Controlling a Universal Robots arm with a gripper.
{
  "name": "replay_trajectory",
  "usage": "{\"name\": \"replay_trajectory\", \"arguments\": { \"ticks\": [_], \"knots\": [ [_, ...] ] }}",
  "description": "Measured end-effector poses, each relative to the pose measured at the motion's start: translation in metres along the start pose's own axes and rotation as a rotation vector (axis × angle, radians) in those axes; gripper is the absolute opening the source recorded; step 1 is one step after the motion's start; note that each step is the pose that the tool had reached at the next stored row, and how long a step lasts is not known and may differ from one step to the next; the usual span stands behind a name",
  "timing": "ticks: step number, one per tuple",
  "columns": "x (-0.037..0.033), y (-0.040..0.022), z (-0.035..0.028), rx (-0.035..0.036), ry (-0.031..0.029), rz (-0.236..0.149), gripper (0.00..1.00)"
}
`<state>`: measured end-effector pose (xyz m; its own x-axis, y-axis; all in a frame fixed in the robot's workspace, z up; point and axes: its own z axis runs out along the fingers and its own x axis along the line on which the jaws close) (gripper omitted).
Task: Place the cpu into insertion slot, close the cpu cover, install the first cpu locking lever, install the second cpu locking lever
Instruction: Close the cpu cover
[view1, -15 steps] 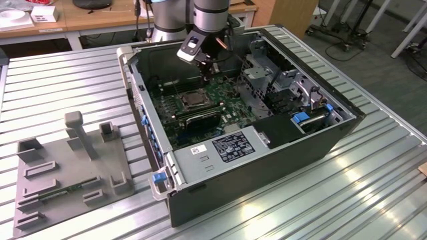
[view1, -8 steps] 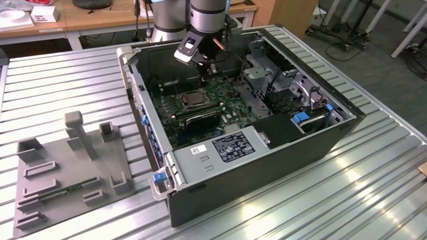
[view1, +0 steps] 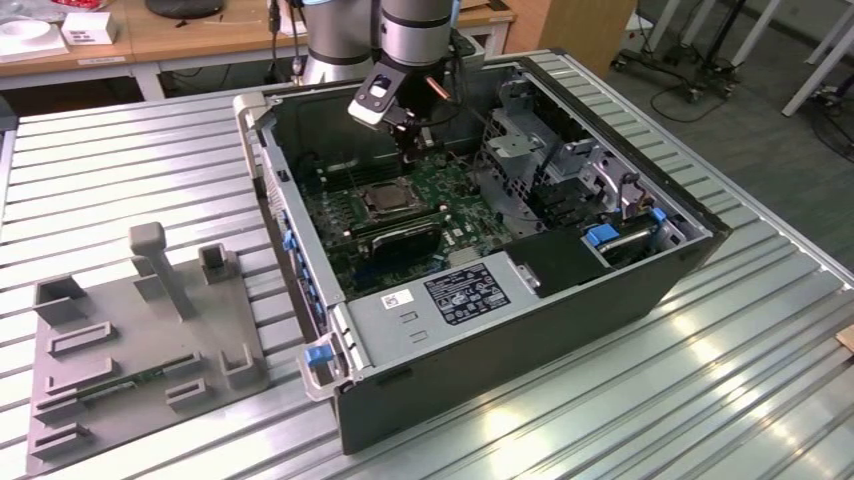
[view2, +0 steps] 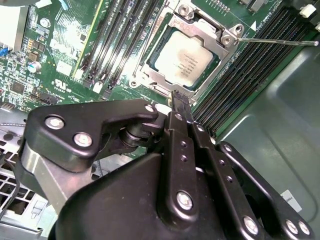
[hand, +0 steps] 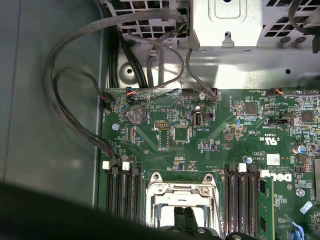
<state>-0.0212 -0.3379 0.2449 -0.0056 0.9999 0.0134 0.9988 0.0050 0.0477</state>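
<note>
One cpu (view2: 182, 57) lay flat in its socket on the motherboard (hand: 165, 125), its pale grey-silver face turned up toward the open side of the computer case (view1: 641, 280). Being square, it offered no long axis; in the second wrist view its edges ran roughly parallel to the two banks of memory slots (view2: 250, 65) flanking the socket. One cpu cover (view2: 200, 22), a silvery metal frame with an open middle, lay down around the chip, whose face showed through the opening. One thin lever rod (view2: 275, 41) stood free, reaching from a socket corner out across a slot bank toward the case wall. Your gripper (view2: 179, 97) hung at the socket edge nearest it, and its two black fingers (view2: 176, 125) were drawn together with nothing visible between them; whether the tips touched the frame, you could not tell. In the exterior view the case lay on its side on the ribbed metal desk (view1: 747, 380) with your arm reaching down into it. One grey fixture plate (view1: 134, 340) sat well apart from the case, toward the exterior view's left.
</note>
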Motion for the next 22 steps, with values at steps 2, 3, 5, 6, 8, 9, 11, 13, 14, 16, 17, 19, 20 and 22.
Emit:
{"name": "replay_trajectory", "arguments": {
  "ticks": [2,3,5,6,8,9,11,13,14,16,17,19,20,22],
  "knots": [
    [0.0000,0.0000,0.0000,0.0000,0.0000,0.000,0.11],
    [0.0000,0.0000,0.0000,0.0000,0.0000,0.000,0.11],
    [0.0000,0.0000,0.0000,0.0001,0.0002,-0.004,0.11],
    [0.0000,0.0000,0.0000,0.0002,0.0004,-0.010,0.11],
    [0.0000,-0.0001,0.0001,0.0004,0.0016,-0.032,0.11],
    [0.0000,-0.0002,0.0002,0.0006,0.0022,-0.047,0.11],
    [0.0000,-0.0002,0.0004,0.0011,0.0039,-0.082,0.11],
    [0.0000,-0.0002,0.0005,0.0016,0.0057,-0.119,0.11],
    [0.0000,-0.0002,0.0006,0.0018,0.0065,-0.137,0.11],
    [0.0000,-0.0002,0.0008,0.0023,0.0083,-0.173,0.11],
    [0.0000,-0.0002,0.0009,0.0026,0.0091,-0.192,0.11],
    [0.0000,-0.0002,0.0011,0.0030,0.0108,-0.227,0.11],
    [0.0000,-0.0002,0.0011,0.0033,0.0117,-0.246,0.11],
    [0.0000,-0.0002,0.0013,0.0038,0.0134,-0.283,0.11]
  ]
}}
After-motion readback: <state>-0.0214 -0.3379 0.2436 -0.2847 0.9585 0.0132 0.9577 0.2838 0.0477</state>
